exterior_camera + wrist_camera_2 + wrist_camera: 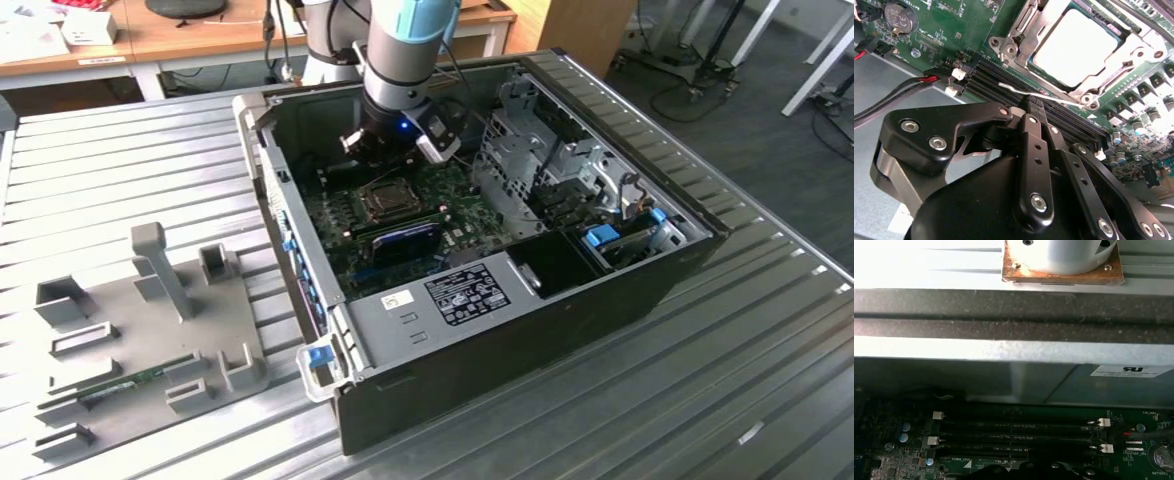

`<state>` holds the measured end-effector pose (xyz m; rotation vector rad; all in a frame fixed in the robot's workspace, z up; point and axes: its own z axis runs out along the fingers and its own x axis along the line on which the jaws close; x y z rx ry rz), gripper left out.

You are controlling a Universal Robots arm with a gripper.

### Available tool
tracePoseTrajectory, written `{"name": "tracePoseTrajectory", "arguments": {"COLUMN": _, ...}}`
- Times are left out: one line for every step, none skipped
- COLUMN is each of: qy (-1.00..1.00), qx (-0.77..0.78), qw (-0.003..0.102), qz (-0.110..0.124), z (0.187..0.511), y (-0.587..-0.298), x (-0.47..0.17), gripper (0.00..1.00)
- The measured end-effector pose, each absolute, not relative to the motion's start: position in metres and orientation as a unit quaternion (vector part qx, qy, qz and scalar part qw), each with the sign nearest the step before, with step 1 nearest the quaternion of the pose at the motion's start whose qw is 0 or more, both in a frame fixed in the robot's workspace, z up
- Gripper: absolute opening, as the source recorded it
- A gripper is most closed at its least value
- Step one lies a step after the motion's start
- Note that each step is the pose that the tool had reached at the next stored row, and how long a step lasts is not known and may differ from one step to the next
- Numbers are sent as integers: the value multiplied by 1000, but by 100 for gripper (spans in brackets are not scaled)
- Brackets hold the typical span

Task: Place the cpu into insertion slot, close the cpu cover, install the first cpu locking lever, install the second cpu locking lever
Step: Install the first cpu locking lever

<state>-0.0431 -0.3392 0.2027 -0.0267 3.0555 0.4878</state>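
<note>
cpu (1074, 47) under lowered cpu cover (1021, 32); claw (1037, 104) pinched closed, just beside it, above memory slots (999, 75)

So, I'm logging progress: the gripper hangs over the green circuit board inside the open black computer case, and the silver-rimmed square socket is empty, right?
Not empty. In the second wrist view the flat square cpu with its bright white metal top sits in the silver-rimmed insertion slot. The rest holds: the gripper hangs over the green circuit board inside the open black computer case.
</note>
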Motion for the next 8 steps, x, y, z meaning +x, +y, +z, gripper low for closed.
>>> {"name": "tracePoseTrajectory", "arguments": {"qy": 987, "qx": -9, "qw": 24, "qz": 158, "z": 204, "y": -339, "x": -43, "gripper": 10}}
{"name": "tracePoseTrajectory", "arguments": {"qy": 987, "qx": -9, "qw": 24, "qz": 158, "z": 205, "y": -339, "x": -43, "gripper": 10}}
{"name": "tracePoseTrajectory", "arguments": {"qy": 987, "qx": -9, "qw": 24, "qz": 158, "z": 206, "y": -339, "x": -43, "gripper": 10}}
{"name": "tracePoseTrajectory", "arguments": {"qy": 987, "qx": -9, "qw": 24, "qz": 158, "z": 207, "y": -339, "x": -43, "gripper": 10}}
{"name": "tracePoseTrajectory", "arguments": {"qy": 987, "qx": -9, "qw": 24, "qz": 158, "z": 208, "y": -339, "x": -43, "gripper": 10}}
{"name": "tracePoseTrajectory", "arguments": {"qy": 987, "qx": -9, "qw": 24, "qz": 158, "z": 209, "y": -339, "x": -43, "gripper": 10}}
{"name": "tracePoseTrajectory", "arguments": {"qy": 987, "qx": -9, "qw": 24, "qz": 158, "z": 209, "y": -339, "x": -43, "gripper": 10}}
{"name": "tracePoseTrajectory", "arguments": {"qy": 987, "qx": -9, "qw": 24, "qz": 158, "z": 209, "y": -339, "x": -43, "gripper": 10}}
